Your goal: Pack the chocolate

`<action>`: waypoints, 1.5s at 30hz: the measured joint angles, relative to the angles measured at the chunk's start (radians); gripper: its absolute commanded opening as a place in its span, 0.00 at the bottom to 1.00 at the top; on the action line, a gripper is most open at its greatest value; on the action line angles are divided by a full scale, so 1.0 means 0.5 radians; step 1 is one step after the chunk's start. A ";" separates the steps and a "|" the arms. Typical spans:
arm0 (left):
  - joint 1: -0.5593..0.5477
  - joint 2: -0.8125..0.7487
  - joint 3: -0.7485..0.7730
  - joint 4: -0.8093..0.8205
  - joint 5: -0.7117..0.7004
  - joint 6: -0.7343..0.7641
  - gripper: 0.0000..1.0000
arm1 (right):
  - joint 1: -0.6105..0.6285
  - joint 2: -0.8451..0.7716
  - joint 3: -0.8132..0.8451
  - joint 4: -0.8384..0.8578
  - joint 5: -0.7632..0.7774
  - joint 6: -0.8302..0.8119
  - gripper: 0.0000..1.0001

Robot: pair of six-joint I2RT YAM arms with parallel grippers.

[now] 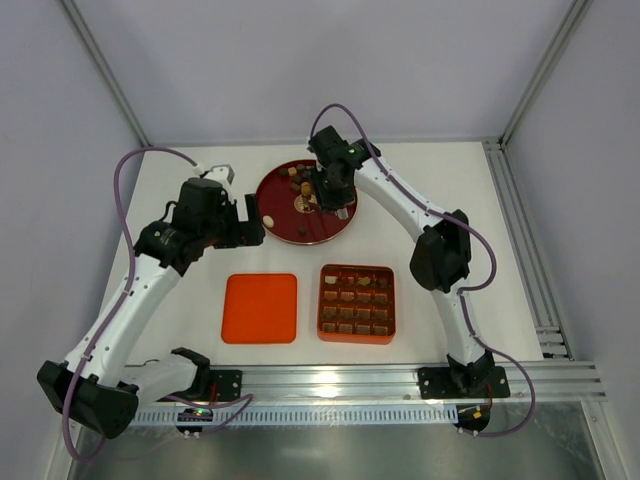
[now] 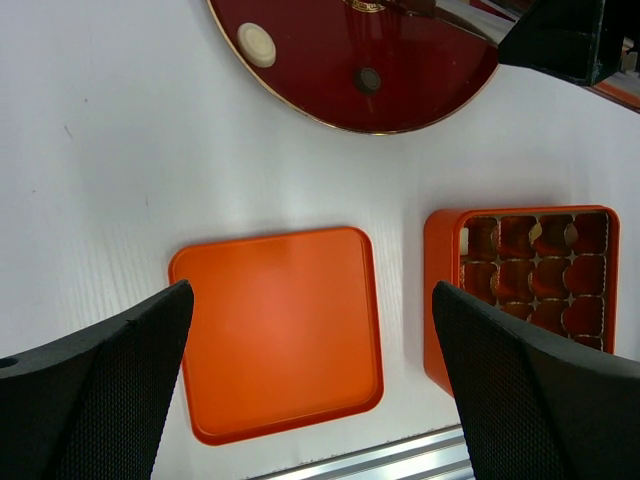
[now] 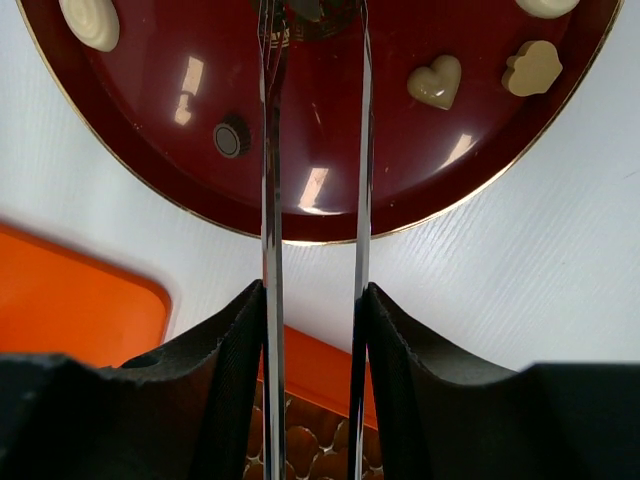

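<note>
The right gripper [image 3: 313, 300] is clenched on the tweezers [image 3: 271, 200]. In the right wrist view its textured black pads press two thin polished steel blades, which run parallel straight ahead over the glossy dark-red plate [image 3: 400, 170] and off the top edge. Whether the tips hold anything I cannot tell. The chocolate [image 3: 437, 82] lies loose on that plate either side of the blades: a cream heart and a tan lobed piece to their right, and a small dark fluted round just left of the left blade. A white ridged piece lies further left. From above, this gripper hangs over the right half of the plate with the tool's long axis aimed at the plate's middle. The left gripper [image 1: 255, 222] stands released beside the plate's left rim with nothing in it, so the right arm is both nearer and equipped. The orange box [image 1: 356, 303], with some cells filled, lies back towards the arm bases, so I judge a lifted piece must travel that way. In the left wrist view the wide-apart mesh-faced fingers frame the flat, matte, round-cornered lid [image 2: 275, 330] on the white table [image 2: 100, 150]. The box's scalloped cells sit just beside it, and some of the cells seen here hold pieces.
</note>
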 measured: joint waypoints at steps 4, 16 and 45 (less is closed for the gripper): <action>0.000 0.000 0.000 -0.006 -0.001 0.008 1.00 | -0.012 0.036 0.031 0.010 -0.008 -0.002 0.46; 0.000 0.000 0.000 -0.019 -0.001 0.008 1.00 | -0.018 0.066 0.075 0.014 -0.043 -0.001 0.45; 0.000 0.000 0.000 -0.022 -0.016 0.013 1.00 | -0.019 0.128 0.085 0.027 -0.100 0.008 0.33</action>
